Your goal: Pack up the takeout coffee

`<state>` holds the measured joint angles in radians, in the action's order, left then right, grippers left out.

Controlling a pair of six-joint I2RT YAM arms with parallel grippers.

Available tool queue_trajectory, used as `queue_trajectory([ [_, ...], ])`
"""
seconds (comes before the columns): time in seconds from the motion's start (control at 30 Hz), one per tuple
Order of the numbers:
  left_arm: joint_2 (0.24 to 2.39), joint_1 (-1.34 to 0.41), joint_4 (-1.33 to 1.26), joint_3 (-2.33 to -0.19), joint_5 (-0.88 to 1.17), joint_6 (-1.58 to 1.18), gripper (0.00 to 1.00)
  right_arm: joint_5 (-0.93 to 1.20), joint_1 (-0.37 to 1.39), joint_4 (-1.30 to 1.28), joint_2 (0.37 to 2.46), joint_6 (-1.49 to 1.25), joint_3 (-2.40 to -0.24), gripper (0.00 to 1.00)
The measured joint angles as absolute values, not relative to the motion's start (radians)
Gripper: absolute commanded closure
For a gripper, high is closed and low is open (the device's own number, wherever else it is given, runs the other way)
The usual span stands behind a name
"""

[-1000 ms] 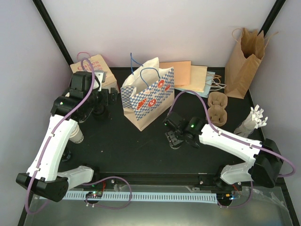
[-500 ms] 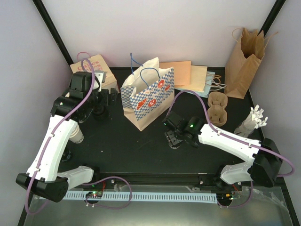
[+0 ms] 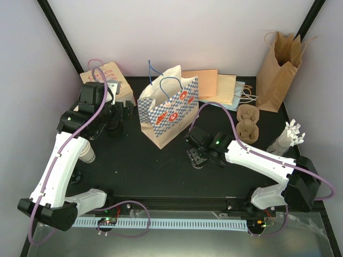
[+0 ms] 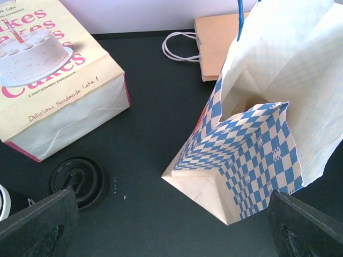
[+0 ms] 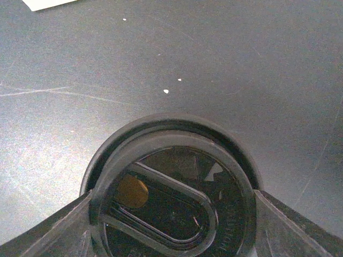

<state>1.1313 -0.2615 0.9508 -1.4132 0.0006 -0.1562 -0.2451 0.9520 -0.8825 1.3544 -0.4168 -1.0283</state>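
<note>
A round black lid [image 5: 174,201] with a tan spot at its sip hole fills the right wrist view. My right gripper [image 3: 196,157] is shut on the lid, one finger pressing each side, low over the black table in front of the checkered bag [image 3: 167,113]. A second black lid [image 4: 78,181] lies flat on the table beside the cake-print bag [image 4: 51,80]. My left gripper [image 4: 171,235] hangs wide open above the table with nothing in it, between that lid and the checkered bag [image 4: 252,160]. A cream ribbed cup [image 3: 88,153] stands under the left arm.
A cardboard cup carrier [image 3: 248,122] lies right of the checkered bag. A container of white sticks sits at the right edge. A tall brown paper bag [image 3: 278,65] stands in the back right corner. Flat paper bags [image 3: 217,85] lie along the back wall.
My right gripper has barely moved with the lid still in its jaws. The left arm has stayed put.
</note>
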Motion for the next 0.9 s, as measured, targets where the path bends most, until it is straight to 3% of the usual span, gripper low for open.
queue_trajectory([
  [0.63,1.116,-0.256,0.952,-1.409,0.000,-0.149,0.01,-0.241,0.952,-0.885,1.357,-0.411,-1.032,0.20],
  [0.9,1.116,-0.256,0.952,-1.409,0.001,-0.148,0.01,-0.233,0.952,-0.888,1.357,-0.403,-1.034,0.12],
])
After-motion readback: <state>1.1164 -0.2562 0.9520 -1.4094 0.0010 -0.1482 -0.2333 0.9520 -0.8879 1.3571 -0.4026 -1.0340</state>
